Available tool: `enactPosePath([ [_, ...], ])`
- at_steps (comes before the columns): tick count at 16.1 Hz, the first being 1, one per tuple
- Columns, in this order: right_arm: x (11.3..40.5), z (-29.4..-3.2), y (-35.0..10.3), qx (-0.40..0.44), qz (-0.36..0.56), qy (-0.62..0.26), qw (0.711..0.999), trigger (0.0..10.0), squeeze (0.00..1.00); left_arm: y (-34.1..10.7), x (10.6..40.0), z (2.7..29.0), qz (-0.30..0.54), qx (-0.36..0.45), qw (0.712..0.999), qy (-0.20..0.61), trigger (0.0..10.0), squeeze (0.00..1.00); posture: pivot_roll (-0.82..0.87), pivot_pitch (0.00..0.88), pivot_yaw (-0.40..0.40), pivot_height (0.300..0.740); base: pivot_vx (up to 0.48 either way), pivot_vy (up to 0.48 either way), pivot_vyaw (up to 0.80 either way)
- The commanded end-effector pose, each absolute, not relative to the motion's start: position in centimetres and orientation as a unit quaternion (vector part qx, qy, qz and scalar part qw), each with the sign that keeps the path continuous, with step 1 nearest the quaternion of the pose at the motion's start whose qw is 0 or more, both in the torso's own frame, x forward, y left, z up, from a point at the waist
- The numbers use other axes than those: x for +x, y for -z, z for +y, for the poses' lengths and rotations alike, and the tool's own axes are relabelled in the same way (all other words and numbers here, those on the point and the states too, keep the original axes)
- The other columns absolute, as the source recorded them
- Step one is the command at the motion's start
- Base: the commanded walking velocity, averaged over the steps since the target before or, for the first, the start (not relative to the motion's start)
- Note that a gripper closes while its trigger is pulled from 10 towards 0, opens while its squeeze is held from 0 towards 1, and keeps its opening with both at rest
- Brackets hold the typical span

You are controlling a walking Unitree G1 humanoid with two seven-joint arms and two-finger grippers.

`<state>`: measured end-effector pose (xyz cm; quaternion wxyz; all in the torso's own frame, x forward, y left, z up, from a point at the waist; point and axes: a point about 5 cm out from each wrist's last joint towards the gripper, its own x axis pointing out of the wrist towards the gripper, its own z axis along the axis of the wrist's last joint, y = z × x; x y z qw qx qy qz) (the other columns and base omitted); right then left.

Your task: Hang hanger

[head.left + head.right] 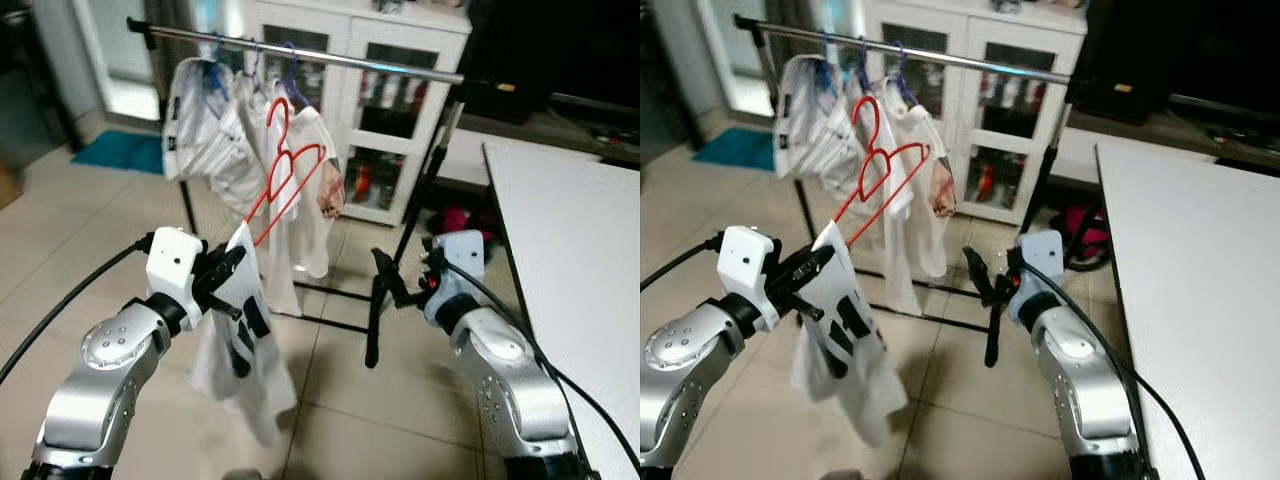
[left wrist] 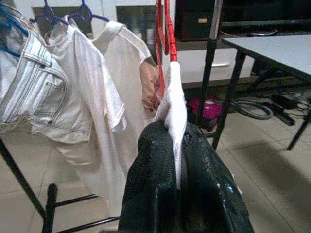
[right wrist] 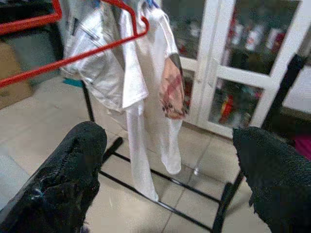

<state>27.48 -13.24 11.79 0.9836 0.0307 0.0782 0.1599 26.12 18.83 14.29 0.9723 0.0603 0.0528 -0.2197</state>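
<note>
Left gripper (image 1: pixel 232 262) fingers clench white cloth garment (image 1: pixel 243 345) on thin red wire hanger (image 1: pixel 283 168), hook up; right gripper (image 1: pixel 392 276) fingers spread.

A white glass-door cabinet (image 1: pixel 385 120) stands at upper centre, bottles behind its panes. A white table (image 1: pixel 570 260) fills the right side, a teal mat (image 1: pixel 122 150) lies upper left, and something pink (image 1: pixel 455 220) (unclear what) sits beside the table.

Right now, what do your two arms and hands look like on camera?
Both arms are silver metal with rounded, dimpled joint housings. The left hand sits on a white boxy wrist block with a dark dot; the right hand has a similar white block. Each hand has two long black textured fingers. A black cable runs along each arm.
</note>
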Motion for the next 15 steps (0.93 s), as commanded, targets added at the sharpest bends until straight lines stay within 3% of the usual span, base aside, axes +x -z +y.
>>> enactPosePath([
  [1, 27.6, -13.7, -12.0, 0.032, 0.078, -0.151, 0.985, 10.0, 1.00, -15.2, 26.3, 18.5, 0.035, 0.071, 0.971, 0.226, 10.0, 0.00, 0.00, 0.000, -0.077, 0.740, 0.000, 0.480, -0.80],
  [7, 27.5, -13.3, -12.0, 0.036, 0.084, -0.155, 0.984, 10.0, 1.00, -15.2, 26.1, 18.4, 0.038, 0.073, 0.968, 0.236, 10.0, 0.00, 0.01, 0.000, -0.083, 0.740, 0.000, 0.480, -0.80],
  [11, 27.4, -13.0, -12.3, 0.035, 0.078, -0.162, 0.983, 10.0, 1.00, -15.5, 26.1, 18.3, 0.030, 0.101, 0.961, 0.254, 10.0, 0.00, 0.00, 0.000, -0.073, 0.740, 0.000, -0.360, -0.80],
  [14, 26.8, -12.6, -12.2, 0.037, 0.076, -0.191, 0.978, 10.0, 1.00, -15.9, 25.8, 19.6, 0.041, 0.108, 0.960, 0.255, 10.0, 0.00, 0.01, 0.000, -0.076, 0.740, 0.000, -0.480, -0.18],
  [15, 26.7, -12.3, -12.3, 0.029, 0.074, -0.218, 0.973, 10.0, 1.00, -16.3, 25.6, 20.2, 0.033, 0.103, 0.957, 0.269, 7.8, 0.00, 0.01, 0.000, -0.079, 0.740, 0.000, 0.000, 0.00],
])
